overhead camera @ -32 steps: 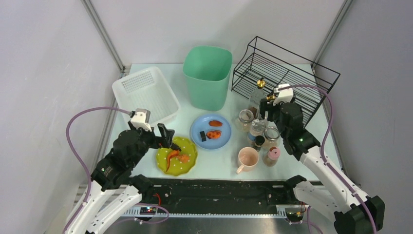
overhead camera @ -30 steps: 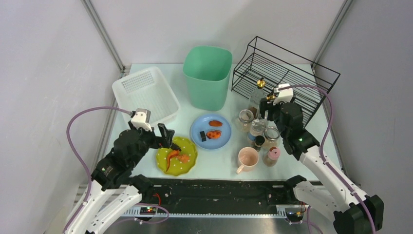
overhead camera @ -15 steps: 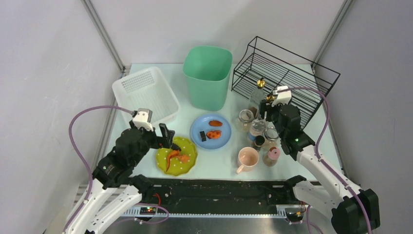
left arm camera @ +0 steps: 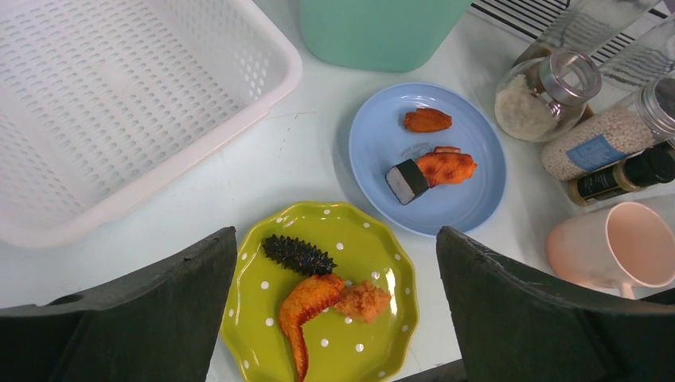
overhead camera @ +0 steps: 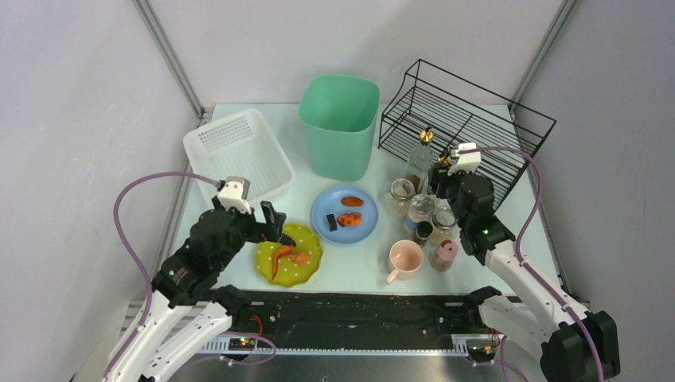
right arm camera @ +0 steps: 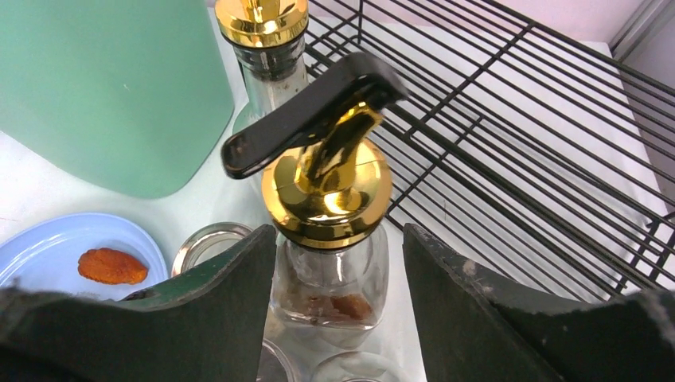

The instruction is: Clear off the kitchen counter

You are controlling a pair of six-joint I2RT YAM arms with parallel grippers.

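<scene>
The pale kitchen counter holds dishes and bottles. My left gripper is open and empty above a green dotted plate with a fried wing and a black sea cucumber. In the left wrist view the fingers stand either side of that plate. My right gripper is open, with its jaws either side of a glass pump bottle that has a gold cap. The left jaw is close against the glass and the right jaw stands apart. A blue plate holds food pieces.
A mint bin stands at the back centre. A white perforated basket is at the back left and a black wire rack at the back right. Several jars, a second gold-topped bottle and a pink mug crowd around the right gripper.
The right arm has shifted slightly, its wrist a little nearer and to the right. The left arm has barely moved. Nothing was taken hold of.
</scene>
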